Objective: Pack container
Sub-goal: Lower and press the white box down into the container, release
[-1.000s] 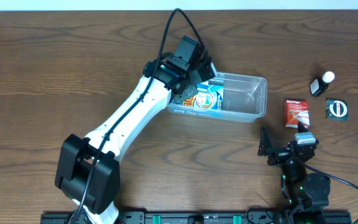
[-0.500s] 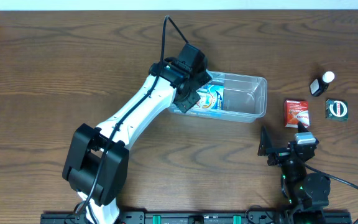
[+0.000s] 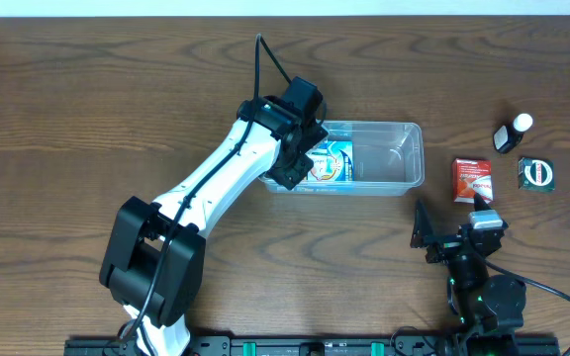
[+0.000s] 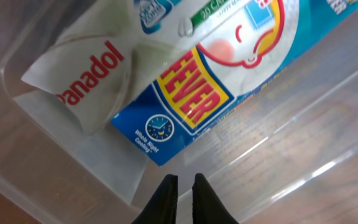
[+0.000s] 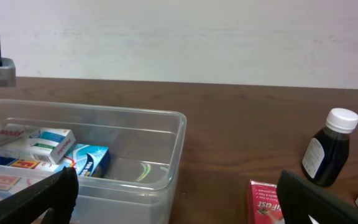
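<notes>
L gripper (image 4: 183, 182): fingers nearly together, only a thin slit between the tips, nothing gripped. It sits over the near-left end of the container (image 3: 419, 158), tips pointing down inside, close to the clear front wall (image 4: 328, 118). Can't tell if the tips touch the floor of the tub.

Just ahead of the L tips: blue box w/ "FEVER" print (image 4: 191, 99), lying flat on the container floor. White Panadol box (image 4: 79, 74) is ahead-left of the tips, tilted, overlapping the blue box's left part.

R gripper (image 5: 176, 180): fingers spread wide, holding nothing, well above the wood table (image 3: 87, 109). Container rim (image 5: 179, 118) is ahead-left of it, w/ both boxes visible through the wall. Red box (image 5: 269, 202) is just ahead-right, close to the R finger. Dark bottle w/ white cap (image 5: 328, 149) stands upright, further ahead-right. Dark green square pack (image 3: 536, 174) lies right of the red box, apart from it.
</notes>
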Robot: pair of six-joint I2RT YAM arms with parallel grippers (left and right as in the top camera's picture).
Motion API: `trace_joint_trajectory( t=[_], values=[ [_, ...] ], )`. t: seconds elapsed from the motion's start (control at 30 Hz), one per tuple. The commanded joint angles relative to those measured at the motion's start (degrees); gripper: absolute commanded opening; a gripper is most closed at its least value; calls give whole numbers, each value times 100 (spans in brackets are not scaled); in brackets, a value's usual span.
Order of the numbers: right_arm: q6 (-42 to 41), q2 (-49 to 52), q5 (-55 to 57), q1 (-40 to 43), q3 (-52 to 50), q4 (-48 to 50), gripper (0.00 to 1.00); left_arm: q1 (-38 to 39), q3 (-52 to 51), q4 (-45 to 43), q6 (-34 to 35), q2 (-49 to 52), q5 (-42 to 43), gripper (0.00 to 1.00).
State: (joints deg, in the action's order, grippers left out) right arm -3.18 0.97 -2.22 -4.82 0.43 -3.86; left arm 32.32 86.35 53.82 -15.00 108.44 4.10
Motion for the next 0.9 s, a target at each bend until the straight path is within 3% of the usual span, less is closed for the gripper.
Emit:
trace_joint_trajectory(
  t=[0.0,0.1,0.27,0.47,0.57,0.87],
  values=[
    [68,-17,-61,68,-11,-22,99,-15,297,-52,413,-7,20,8],
    [68,-17,-61,68,-11,-22,99,-28,496,-243,973,-98,20,6],
    [68,-17,-61,68,-11,-22,99,-22,577,-634,2586,-212,22,6],
    [68,-17,-61,68,-11,-22,99,20,293,-525,3582,-170,20,6],
    [68,-17,-61,68,-11,-22,99,37,140,-457,3891,-170,24,6],
    [68,-17,-61,68,-11,-20,99,83,-66,-470,3936,-168,20,6]
  ],
)
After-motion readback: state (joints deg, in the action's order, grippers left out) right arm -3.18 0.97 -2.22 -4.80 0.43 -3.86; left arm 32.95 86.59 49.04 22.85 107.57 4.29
